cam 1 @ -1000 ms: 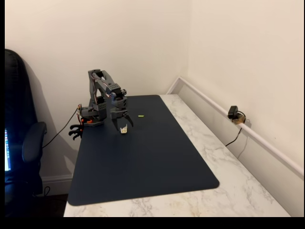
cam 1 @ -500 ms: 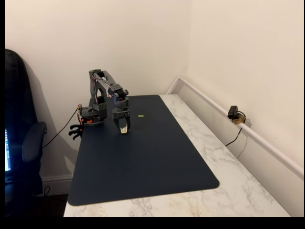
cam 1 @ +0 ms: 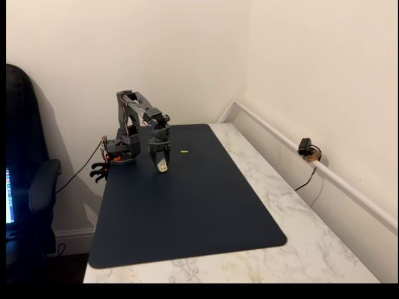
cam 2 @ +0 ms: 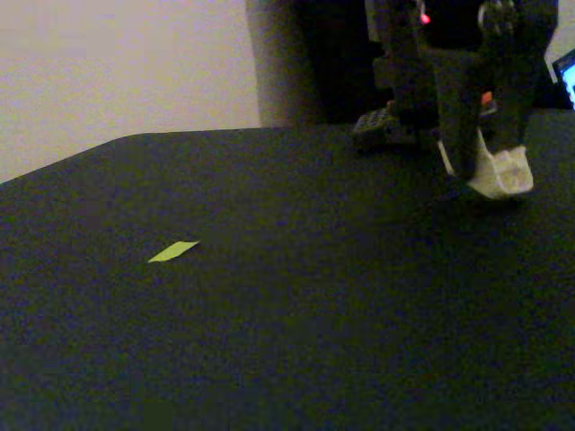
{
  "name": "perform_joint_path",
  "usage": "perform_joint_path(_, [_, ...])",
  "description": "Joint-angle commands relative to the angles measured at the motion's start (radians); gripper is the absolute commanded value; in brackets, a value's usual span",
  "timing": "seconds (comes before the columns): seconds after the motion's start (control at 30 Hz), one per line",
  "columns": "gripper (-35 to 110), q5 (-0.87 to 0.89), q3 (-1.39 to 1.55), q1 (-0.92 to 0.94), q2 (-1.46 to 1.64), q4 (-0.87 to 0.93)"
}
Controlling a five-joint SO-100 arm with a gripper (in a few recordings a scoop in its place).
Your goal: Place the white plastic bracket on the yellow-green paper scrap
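the gripper (cam 1: 161,164) points down over the rear left part of the dark blue mat (cam 1: 187,212) in a fixed view, its fingers drawn together on the white plastic bracket (cam 1: 162,167), which shows as a small pale piece at the fingertips. in the close fixed view the gripper (cam 2: 485,166) stands at the upper right, and the white plastic bracket (cam 2: 499,172) sits clamped at the lower end of the dark fingers (cam 2: 463,135), its lower edge at or just above the mat (cam 2: 287,341); whether it touches the surface cannot be told. the yellow-green paper scrap (cam 2: 173,251) lies flat on the mat, well apart from the gripper, toward the left in this close view. in the wider fixed view the yellow-green paper scrap (cam 1: 184,151) lies to the right of the gripper and slightly farther back. the mat rests on a white marbled table (cam 1: 312,243) set into a room corner.
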Motion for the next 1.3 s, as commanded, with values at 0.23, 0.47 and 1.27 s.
perform_joint_path(0.23, [0,-0.087,-0.249,0.077,0.044,0.167])
perform_joint_path(0.47, [0,-0.173,-0.414,0.172,0.023,0.278])
perform_joint_path(1.27, [0,-0.293,-0.819,0.643,-0.163,0.471])
